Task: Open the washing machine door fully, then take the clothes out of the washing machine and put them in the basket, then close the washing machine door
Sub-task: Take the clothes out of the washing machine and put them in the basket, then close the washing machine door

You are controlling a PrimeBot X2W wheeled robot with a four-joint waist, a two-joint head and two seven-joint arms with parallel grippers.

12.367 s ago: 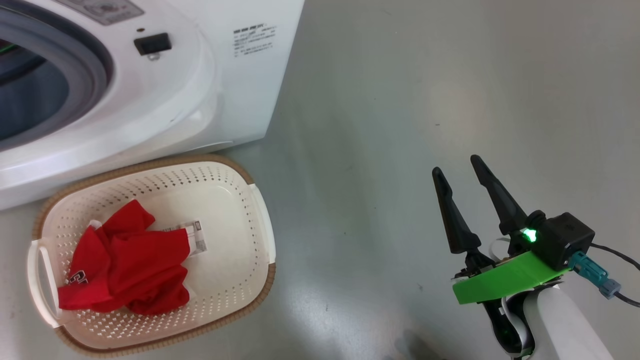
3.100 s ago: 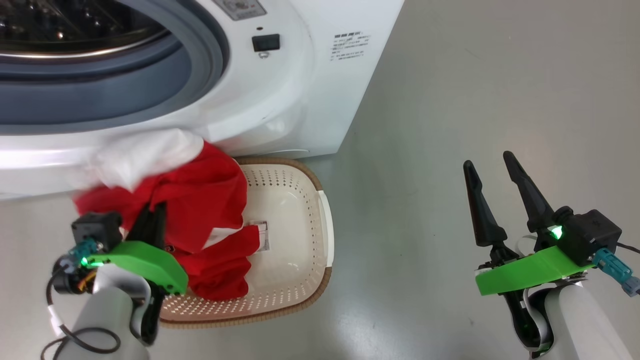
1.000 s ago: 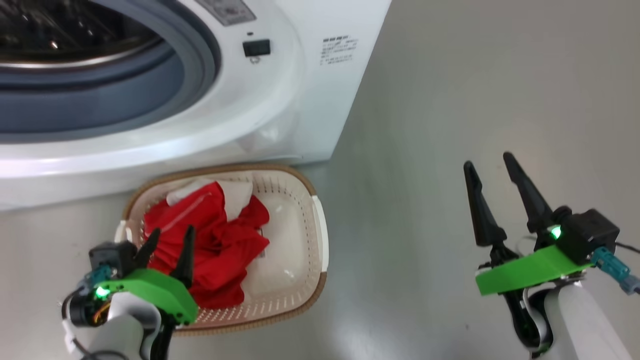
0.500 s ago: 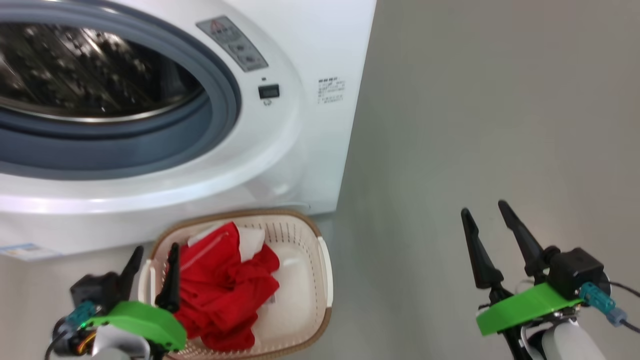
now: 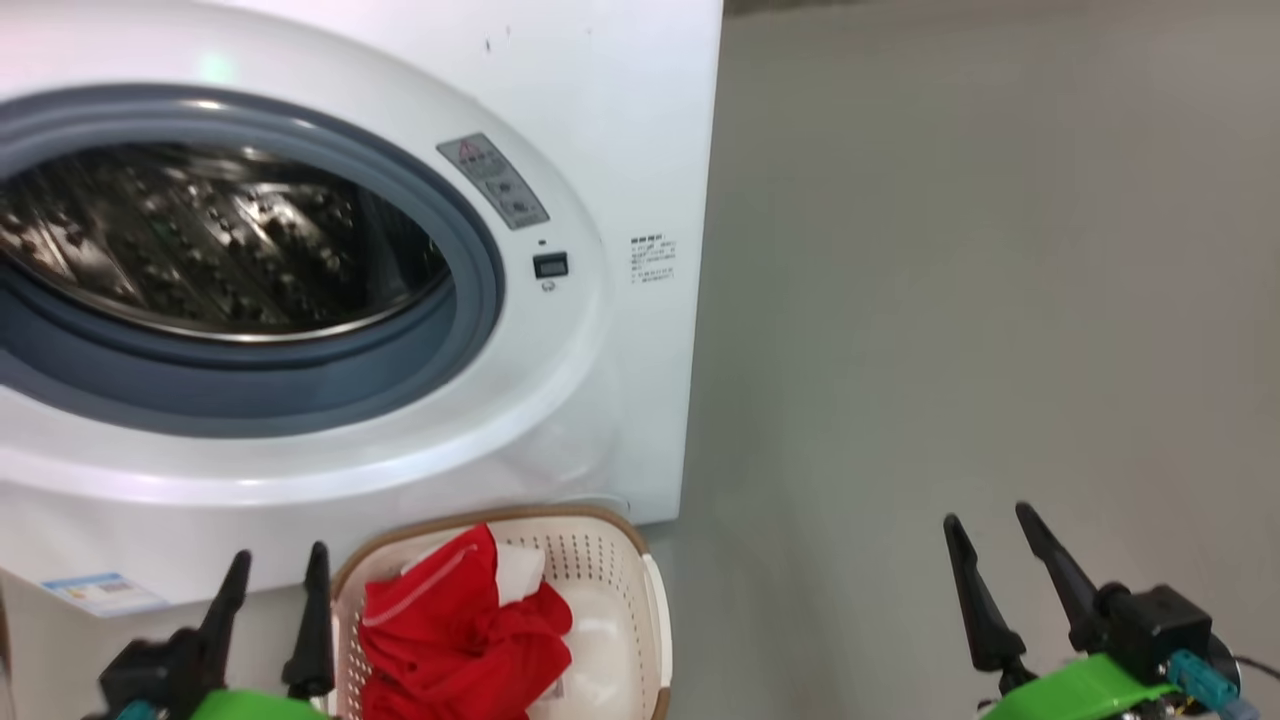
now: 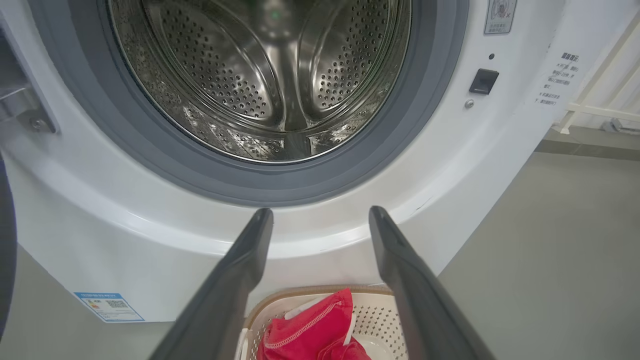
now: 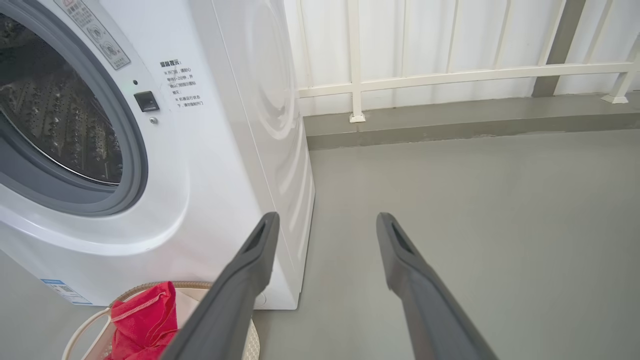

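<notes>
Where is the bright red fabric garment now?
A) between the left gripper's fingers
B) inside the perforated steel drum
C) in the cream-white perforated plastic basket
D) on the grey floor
C: the bright red fabric garment lies heaped inside the cream-white perforated plastic basket.

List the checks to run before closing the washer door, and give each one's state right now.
1. Perforated steel drum empty: ok.
2. Red fabric garment lying in the cream perforated plastic basket: ok.
3. Nothing draped over the grey rubber ring: ok.
4. Left gripper open, holding nothing: ok.
5. Right gripper open, holding nothing: ok.
6. Black-rimmed round door within reach: cannot tell; a dark edge at the left wrist view's left looks like its rim.
</notes>
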